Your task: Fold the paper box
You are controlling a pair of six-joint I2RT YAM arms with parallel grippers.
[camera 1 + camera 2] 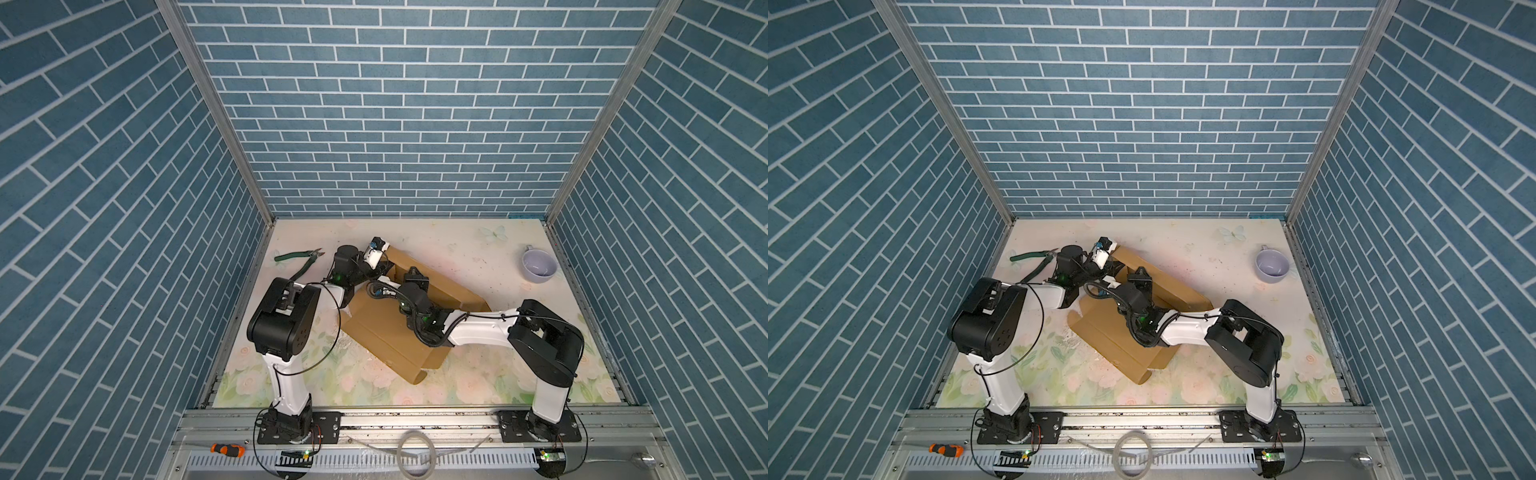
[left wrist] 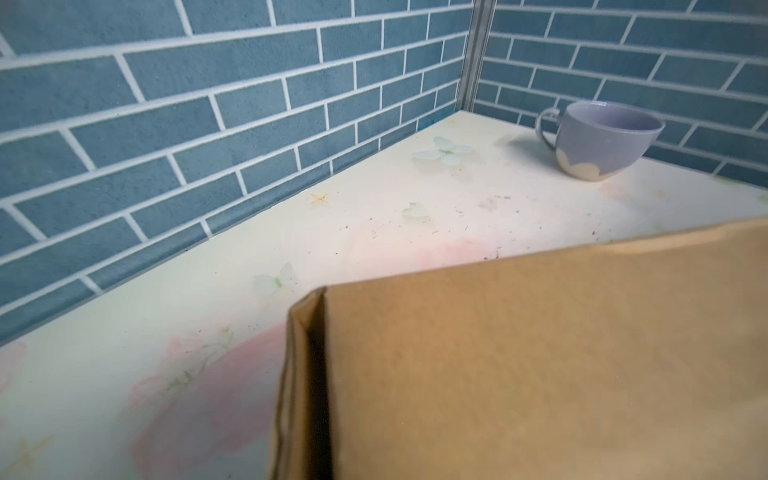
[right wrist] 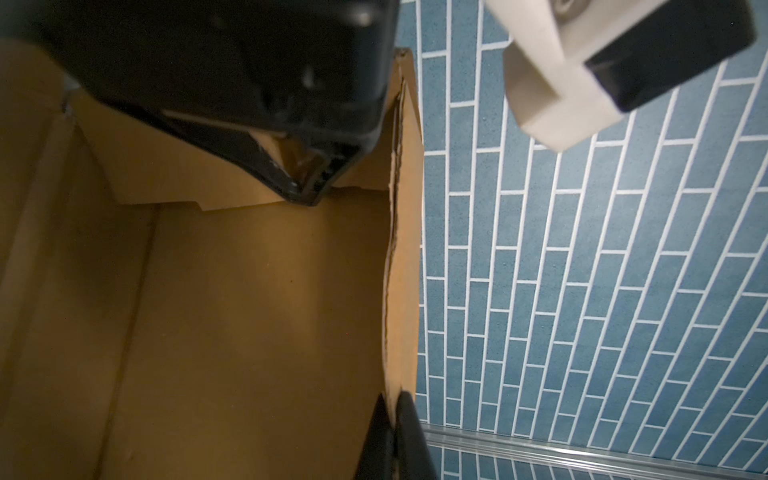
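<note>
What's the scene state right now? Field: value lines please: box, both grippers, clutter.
box: paper box, brown cardboard, partly folded, far wall raised
right gripper: fingers shut on the edge of the box's wall
left gripper: at an inner flap near the box's far end; open or shut unclear
clutter: green-handled cutters far left; lilac cup far right, upright; both apart from the box
off the mat: orange-handled screwdriver by the front rail

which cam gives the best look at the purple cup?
Left wrist: the cup sits close, side-on, with its handle and pale base pattern clear. Both top views show the cup small, from above, near the back right corner. The right wrist view misses it.
</note>
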